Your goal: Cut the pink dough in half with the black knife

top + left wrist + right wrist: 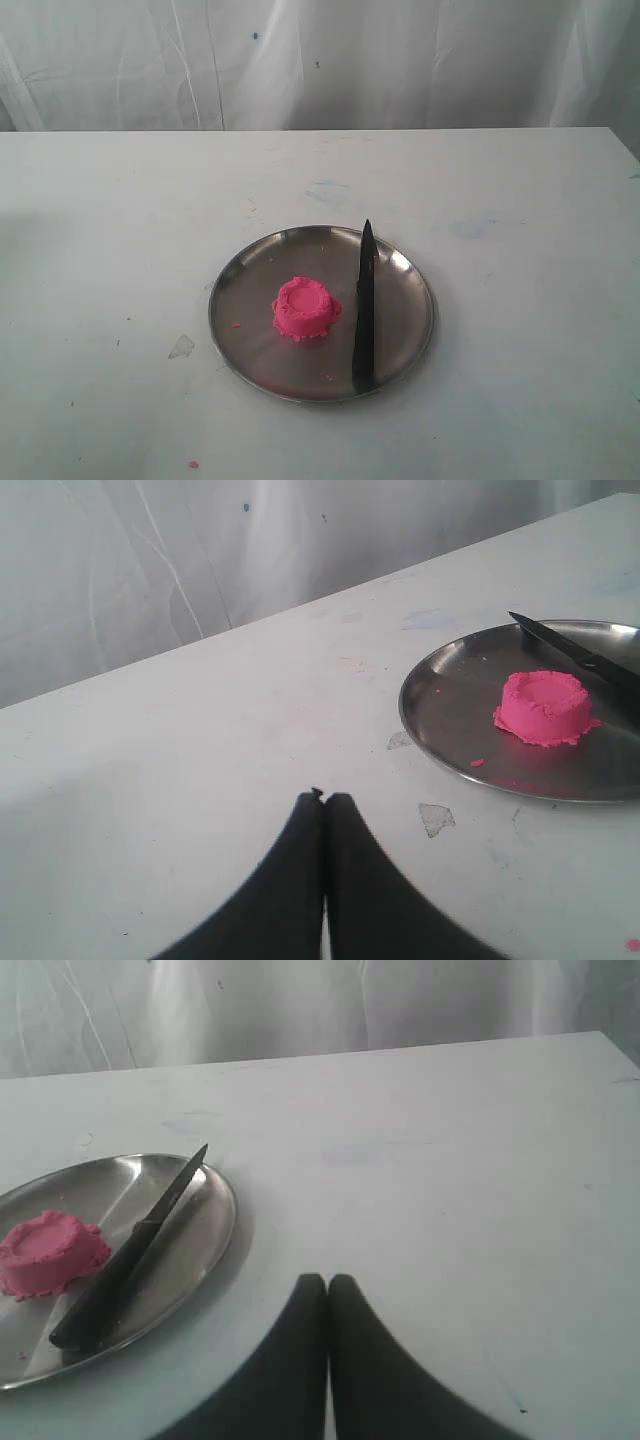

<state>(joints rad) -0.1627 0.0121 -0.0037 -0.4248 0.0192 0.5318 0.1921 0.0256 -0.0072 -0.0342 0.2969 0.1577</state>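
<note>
The pink dough [306, 309] is one round flat-topped mound with a ragged rim, sitting near the middle of a round steel plate [240, 330]. The black knife [364, 312] lies on the plate to the dough's right, tip pointing to the far side, handle resting on the near rim. It does not touch the dough. Neither arm shows in the exterior view. My left gripper [325, 798] is shut and empty above bare table, well short of the plate [440, 730] and dough [544, 707]. My right gripper [327, 1280] is shut and empty, beside the plate [215, 1230]; knife [130, 1250] and dough [50, 1253] lie beyond.
The plate rests on a white table [110, 230] with a white curtain [320, 60] behind its far edge. Small pink crumbs lie on the plate and on the table near the front [193, 464]. A scuffed patch [181, 346] marks the table left of the plate.
</note>
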